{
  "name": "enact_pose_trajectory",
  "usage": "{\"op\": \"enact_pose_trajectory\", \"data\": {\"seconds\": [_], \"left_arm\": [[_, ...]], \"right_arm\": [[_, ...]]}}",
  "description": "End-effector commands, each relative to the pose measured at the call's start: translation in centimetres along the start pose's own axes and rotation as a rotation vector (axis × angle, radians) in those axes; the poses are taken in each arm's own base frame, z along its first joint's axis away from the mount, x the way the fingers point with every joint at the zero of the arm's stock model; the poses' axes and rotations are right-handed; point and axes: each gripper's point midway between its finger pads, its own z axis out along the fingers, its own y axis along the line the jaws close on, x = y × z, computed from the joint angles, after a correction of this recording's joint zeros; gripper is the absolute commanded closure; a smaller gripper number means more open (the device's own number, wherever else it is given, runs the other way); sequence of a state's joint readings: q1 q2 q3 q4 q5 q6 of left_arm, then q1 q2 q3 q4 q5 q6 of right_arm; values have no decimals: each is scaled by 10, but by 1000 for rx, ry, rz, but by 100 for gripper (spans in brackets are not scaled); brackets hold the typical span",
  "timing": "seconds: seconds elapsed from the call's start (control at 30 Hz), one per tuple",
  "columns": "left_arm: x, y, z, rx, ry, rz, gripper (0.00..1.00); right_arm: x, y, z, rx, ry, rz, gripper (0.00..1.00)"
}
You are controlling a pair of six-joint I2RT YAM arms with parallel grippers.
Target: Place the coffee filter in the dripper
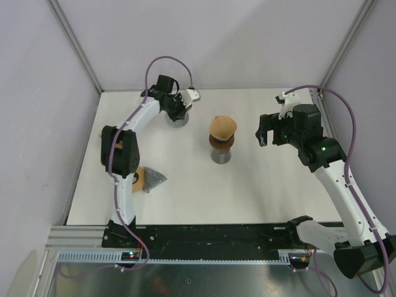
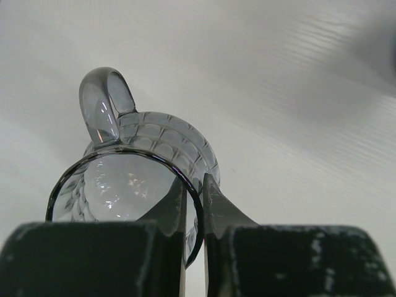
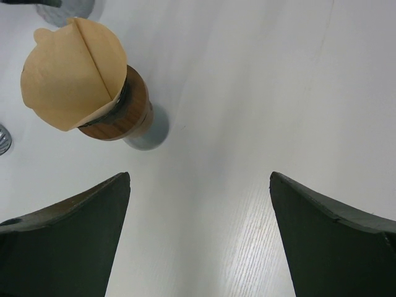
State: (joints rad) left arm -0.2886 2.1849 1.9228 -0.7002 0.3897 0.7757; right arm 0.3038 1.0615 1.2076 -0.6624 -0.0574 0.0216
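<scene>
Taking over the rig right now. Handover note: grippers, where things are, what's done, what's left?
Left gripper: shut on the rim of the glass handled cup, at the back of the table.
Right gripper: open, empty, held off to one side of the filter.
Coffee filter: standing in the wood-collared dripper, mid-table.
Done: filter appears placed.
Left: probably confirm it is seated, release the cup, retract both arms.
</scene>
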Motion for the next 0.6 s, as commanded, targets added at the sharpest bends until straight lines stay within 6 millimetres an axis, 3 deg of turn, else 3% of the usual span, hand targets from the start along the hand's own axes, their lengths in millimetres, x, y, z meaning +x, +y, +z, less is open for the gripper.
{"op": "enact_pose_trajectory", "data": {"seconds": [0.0,0.13,0.27,0.57], "left_arm": [[-53,-24,-86,3,-198,1,100],[-41,-75,-107,107,-237,6,100],[-13,-122,-109,184,-213,62,100],[17,-192,-107,304,-202,201,100]], "right_arm": [[-5,2,-8,-3,-29,-3,1],[-5,6,-12,-18,-34,13,1],[-9,13,-17,-53,-54,25,1],[-11,27,-24,-93,-69,47,1]]}}
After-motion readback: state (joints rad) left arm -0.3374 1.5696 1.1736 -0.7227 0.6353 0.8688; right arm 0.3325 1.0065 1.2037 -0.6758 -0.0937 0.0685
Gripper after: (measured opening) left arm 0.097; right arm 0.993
